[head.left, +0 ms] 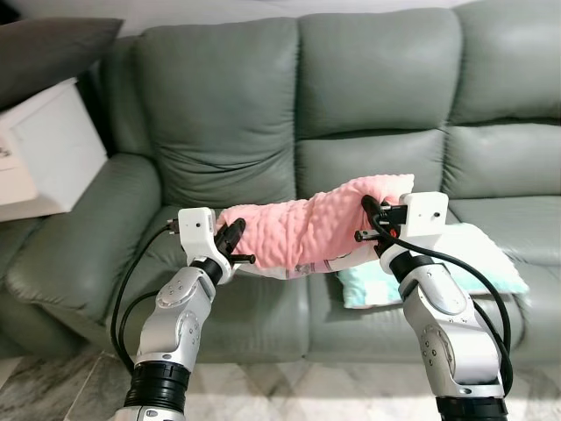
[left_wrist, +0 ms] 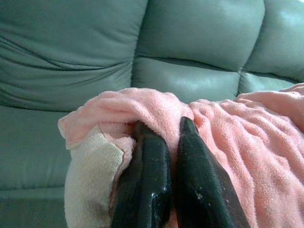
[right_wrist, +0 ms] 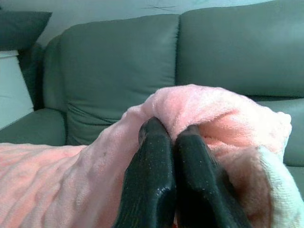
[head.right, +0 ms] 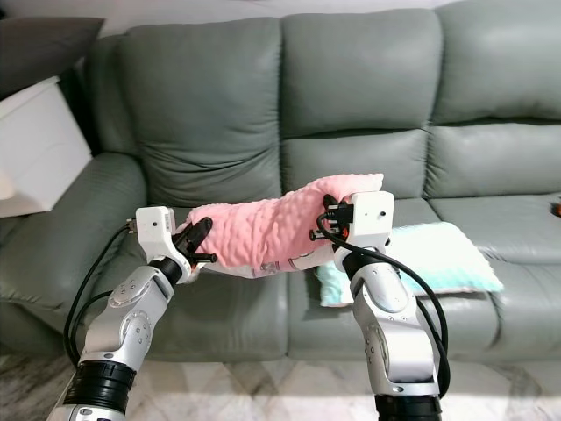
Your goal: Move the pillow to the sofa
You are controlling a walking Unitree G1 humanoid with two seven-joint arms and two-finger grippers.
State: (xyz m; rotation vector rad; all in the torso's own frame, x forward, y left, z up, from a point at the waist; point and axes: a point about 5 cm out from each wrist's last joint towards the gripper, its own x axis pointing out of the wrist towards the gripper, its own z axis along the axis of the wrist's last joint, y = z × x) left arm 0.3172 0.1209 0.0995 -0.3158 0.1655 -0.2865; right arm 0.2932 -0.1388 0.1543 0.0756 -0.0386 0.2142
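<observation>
Above the sofa's [head.left: 377,88] front edge we hold the pink pillow [head.left: 307,230] aloft, left gripper [head.left: 233,239] and right gripper [head.left: 372,219] each pinched tight on an end. Bare seat lies beneath; a teal cushion [head.left: 491,259] lies rightward. Our wrist views show a cream underside [left_wrist: 92,166].

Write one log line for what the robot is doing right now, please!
stage: carrying | left gripper: shut on pink pillow | right gripper: shut on pink pillow | pillow: held above grey sofa seat | nearby: teal pillow on seat
</observation>
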